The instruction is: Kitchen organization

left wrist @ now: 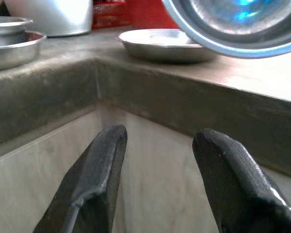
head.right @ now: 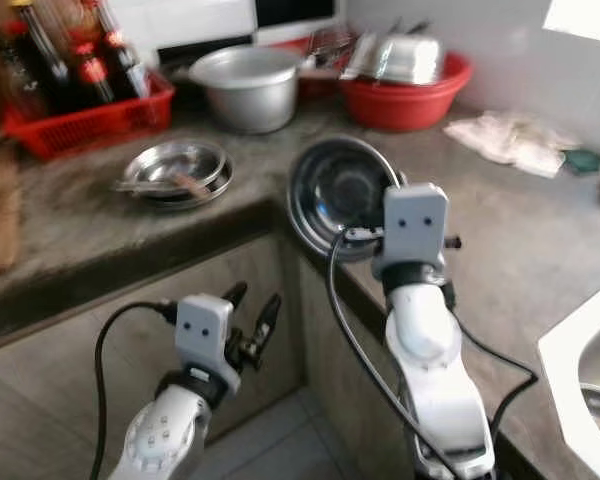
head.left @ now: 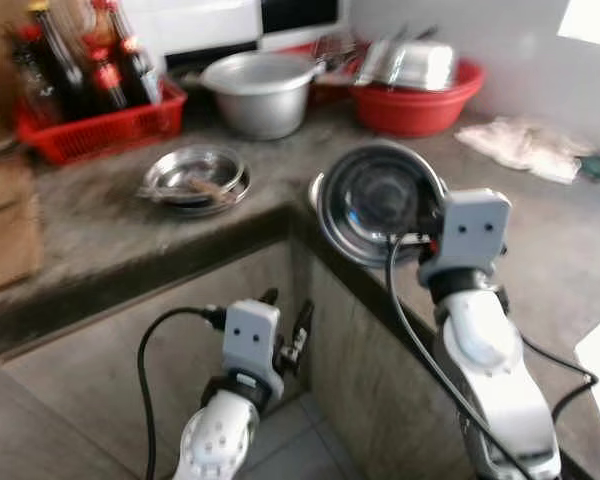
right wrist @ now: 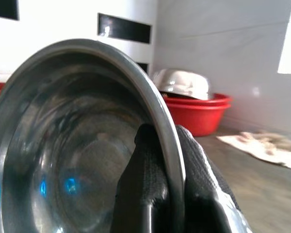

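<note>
- Steel bowl [head.left: 378,200] is held tilted on its edge above the corner of the grey stone surface [head.left: 110,225], its hollow facing the robot; the right gripper [right wrist: 157,160] has its jaws clamped on the rim, one finger inside and one outside.
- Under the raised bowl, the left wrist view shows a shallow steel dish [left wrist: 160,44] lying flat on the surface near the edge.
- Left gripper [left wrist: 157,179] hangs low in front of the cabinet face below the surface, jaws apart and holding nothing.
- A stack of shallow steel plates [head.left: 195,178] sits on the surface to the left of the bowl, with what looks like a utensil lying in the top one.
- Behind them stands a large aluminium pot [head.left: 260,92]; its inside cannot be made out.
- A red basket [head.left: 100,128] at the back left holds several dark bottles [head.left: 110,60] with red caps.
- A red basin [head.left: 415,100] at the back right holds an upturned metal bowl [head.left: 410,62].
- A crumpled cloth [head.left: 520,145] lies on the surface to the right.
</note>
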